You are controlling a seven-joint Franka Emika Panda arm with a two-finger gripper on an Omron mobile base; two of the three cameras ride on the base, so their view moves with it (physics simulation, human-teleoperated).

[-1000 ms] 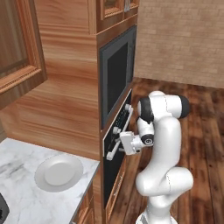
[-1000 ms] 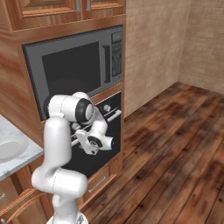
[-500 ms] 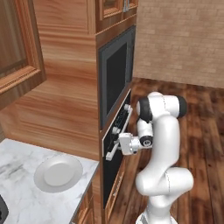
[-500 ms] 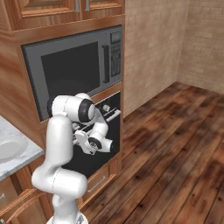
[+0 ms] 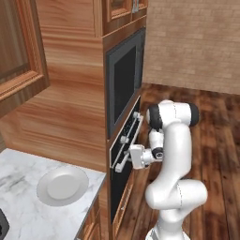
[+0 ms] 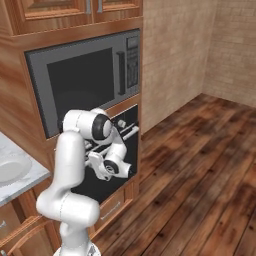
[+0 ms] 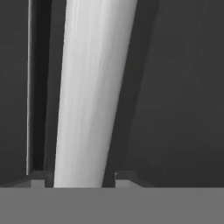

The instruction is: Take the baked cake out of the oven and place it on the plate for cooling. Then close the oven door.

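Silver bar handle fills the hand view, running between the two dark fingertips, which sit close on either side of it; the gripper looks clenched on the handle. That handle crosses the top of the oven door, the black panel of the oven set in wood cabinetry just below the microwave. The door stands shut or at most barely cracked, so the cake inside cannot be seen. The plate lies on the marble counter to the oven's left, well apart from the door, with nothing on it.

The main risk from here, as I judge it, is slip. The bar is smooth and round, and the tips grip it near one end rather than at its middle; a pull off the door's hinge arc could let the bar slide out of the tips, and the door would drop back shut. A straight outward tug instead of a downward-swinging one could also strain the wrist or stall the arm. The base stands close to the oven, so a door that swings fully down may strike the robot's own body.
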